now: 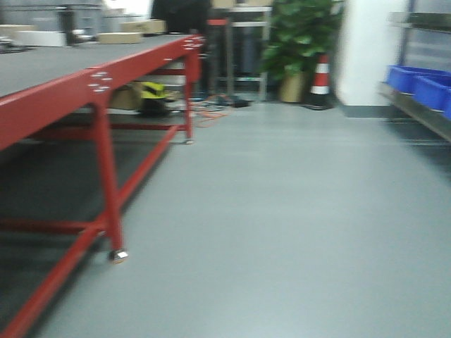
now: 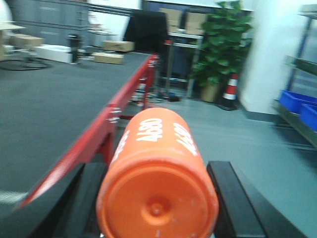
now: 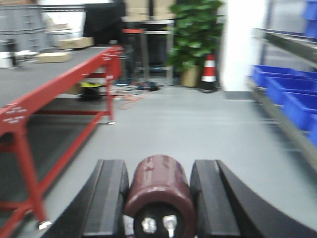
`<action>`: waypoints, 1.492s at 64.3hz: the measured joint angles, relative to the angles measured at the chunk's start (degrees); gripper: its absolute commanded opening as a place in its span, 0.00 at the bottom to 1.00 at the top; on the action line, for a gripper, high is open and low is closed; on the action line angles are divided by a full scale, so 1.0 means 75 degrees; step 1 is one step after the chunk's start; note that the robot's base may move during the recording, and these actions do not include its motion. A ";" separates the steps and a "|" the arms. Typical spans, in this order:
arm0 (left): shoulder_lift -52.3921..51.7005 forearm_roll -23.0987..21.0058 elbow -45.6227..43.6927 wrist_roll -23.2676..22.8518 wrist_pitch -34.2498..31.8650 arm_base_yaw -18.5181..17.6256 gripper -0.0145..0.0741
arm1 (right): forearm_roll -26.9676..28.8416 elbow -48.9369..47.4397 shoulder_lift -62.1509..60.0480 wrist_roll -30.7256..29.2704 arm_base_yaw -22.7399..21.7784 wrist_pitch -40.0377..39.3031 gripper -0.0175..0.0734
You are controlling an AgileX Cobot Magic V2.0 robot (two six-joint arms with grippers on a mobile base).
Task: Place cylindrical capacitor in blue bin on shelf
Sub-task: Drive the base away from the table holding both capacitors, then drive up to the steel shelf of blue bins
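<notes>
The cylindrical capacitor [image 3: 158, 191], dark maroon with two metal terminals on its near end, lies between the black fingers [image 3: 110, 198] of my right gripper [image 3: 158, 168], which is shut on it. My left gripper [image 2: 156, 168] is shut on an orange cylinder [image 2: 157, 178] marked 4680. Blue bins [image 3: 282, 84] stand in a row on the shelf [image 3: 285, 119] along the right wall. They also show at the right edge of the front view, bins [image 1: 416, 83] on shelf [image 1: 416, 113], and in the left wrist view as blue bins [image 2: 296, 103]. Both grippers hang over the grey floor, well short of the shelf.
A red-framed, dark-topped table [image 1: 91, 77] runs along the left, with cardboard boxes [image 2: 113, 52] on its far end. At the back stand a potted plant [image 1: 299, 42], a striped traffic cone [image 1: 320, 77] and a white pillar [image 1: 366, 49]. Cables [image 1: 211, 113] lie on the floor.
</notes>
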 measured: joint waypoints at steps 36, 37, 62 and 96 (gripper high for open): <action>0.0000 0.0000 0.0000 0.0000 0.0000 0.0000 0.04 | 0.0000 0.0000 -0.0017 0.0000 0.0000 0.0000 0.01; 0.0000 0.0000 0.0000 0.0000 0.0000 0.0000 0.04 | 0.0000 0.0000 -0.0017 0.0000 0.0000 0.0000 0.01; 0.0000 0.0000 0.0000 0.0000 0.0000 0.0000 0.04 | 0.0000 0.0000 -0.0017 0.0000 0.0000 0.0000 0.01; 0.0000 0.0000 0.0000 0.0000 0.0000 0.0000 0.04 | 0.0000 0.0004 -0.0017 0.0000 0.0000 0.0000 0.01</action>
